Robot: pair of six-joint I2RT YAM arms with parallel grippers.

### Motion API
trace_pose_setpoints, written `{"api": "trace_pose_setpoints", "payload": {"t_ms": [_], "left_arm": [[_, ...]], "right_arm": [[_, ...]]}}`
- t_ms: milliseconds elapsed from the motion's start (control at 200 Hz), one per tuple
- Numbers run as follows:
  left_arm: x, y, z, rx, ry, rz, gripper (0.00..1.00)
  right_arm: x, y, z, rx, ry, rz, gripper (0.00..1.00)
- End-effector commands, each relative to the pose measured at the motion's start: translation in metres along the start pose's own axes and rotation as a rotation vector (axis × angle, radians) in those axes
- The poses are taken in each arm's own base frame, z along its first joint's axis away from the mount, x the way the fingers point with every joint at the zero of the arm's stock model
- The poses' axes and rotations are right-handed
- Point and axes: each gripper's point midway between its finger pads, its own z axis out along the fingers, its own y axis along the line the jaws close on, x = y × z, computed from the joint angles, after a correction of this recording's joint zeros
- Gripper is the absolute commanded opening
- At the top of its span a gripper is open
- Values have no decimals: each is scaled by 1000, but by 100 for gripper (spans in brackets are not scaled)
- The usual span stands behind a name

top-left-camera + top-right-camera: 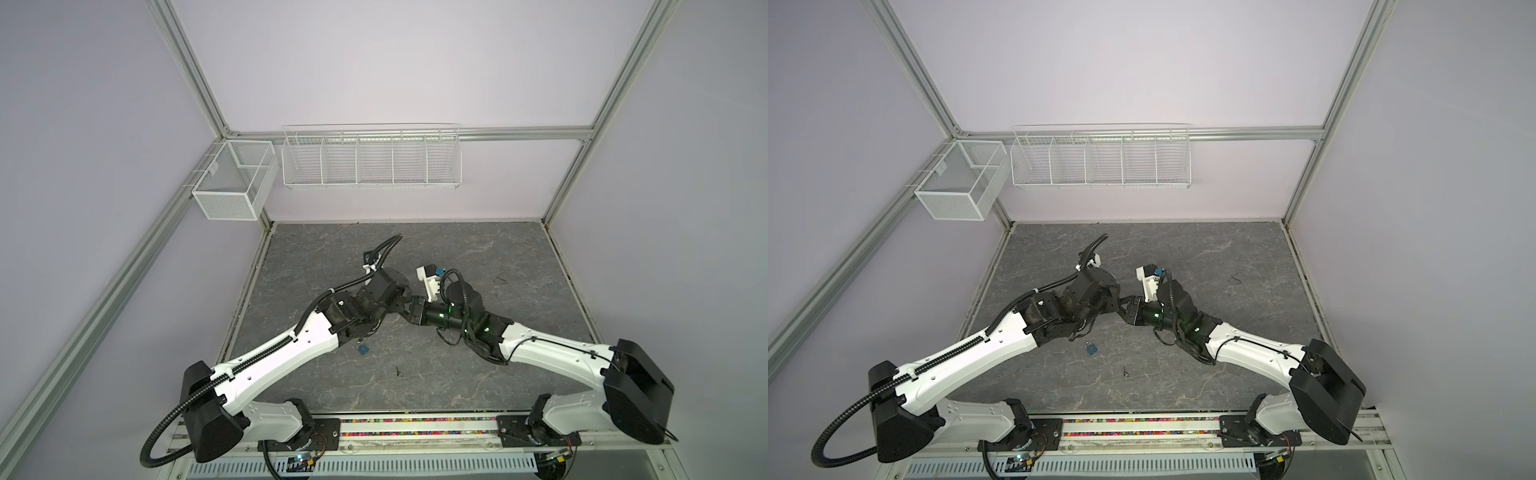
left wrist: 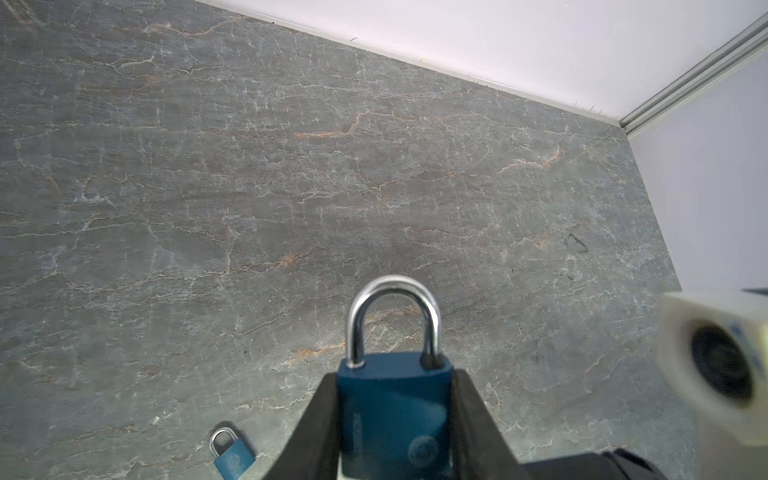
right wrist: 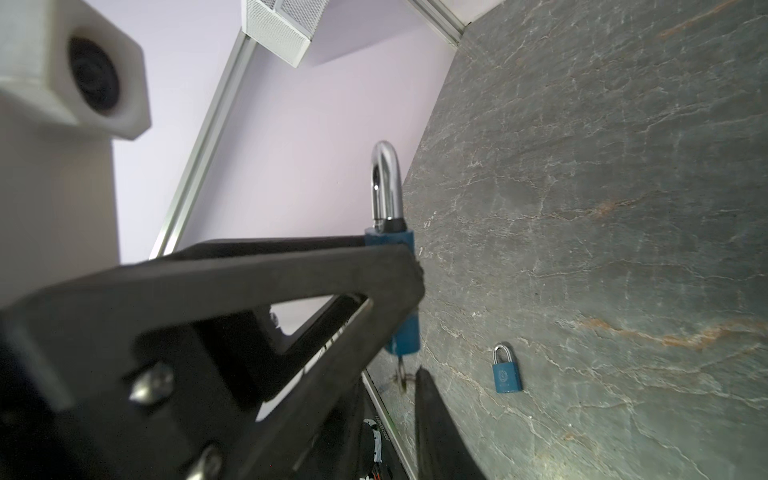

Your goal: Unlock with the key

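Left end effector (image 2: 394, 384) clamps the blue, steel-shackled padlock (image 2: 395, 419), keyhole end facing the adjacent right end effector (image 1: 1126, 309), its opening impossible to tell.

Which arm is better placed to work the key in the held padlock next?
Right, likely: the right hand sits at the key under the held padlock, whereas the left hand is occupied clamping its body.

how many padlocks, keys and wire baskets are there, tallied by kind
blue padlocks: 2 (held padlock in the left gripper, loose padlock)
keys: 1 (key on the table; a thin piece under the held padlock may be another, cannot tell)
white wire baskets: 2 (mesh basket, divided rack)
total: 5
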Motion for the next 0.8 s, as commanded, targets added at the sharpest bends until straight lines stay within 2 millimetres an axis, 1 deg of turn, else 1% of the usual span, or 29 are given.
{"api": "trace_pose_setpoints", "payload": {"t_ms": [0, 85, 190, 250, 340, 530, 650, 795], "left_arm": [[-13, -10, -6, 26, -32, -13, 0], [-14, -10, -7, 27, -33, -14, 0], [-15, -9, -8, 23, -37, -16, 0], [-16, -9, -9, 21, -42, -19, 0], [-17, -9, -10, 24, -47, -28, 0], [-19, -10, -10, 28, -52, -38, 0], [-19, -11, -11, 36, -52, -45, 0], [-18, -12, -13, 48, -45, -52, 0]], "right_arm": [[-9, 23, -6, -99, -49, -11, 22], [-10, 25, -7, -114, -58, -15, 17], [-4, 24, -4, -112, -34, -5, 17], [0, 24, -3, -113, -19, -4, 19], [4, 19, -2, -91, -22, -2, 20], [11, 8, -1, -55, -12, 7, 17], [10, 6, 0, -44, -18, 1, 13], [5, 4, -1, -20, -34, -23, 10]]}}
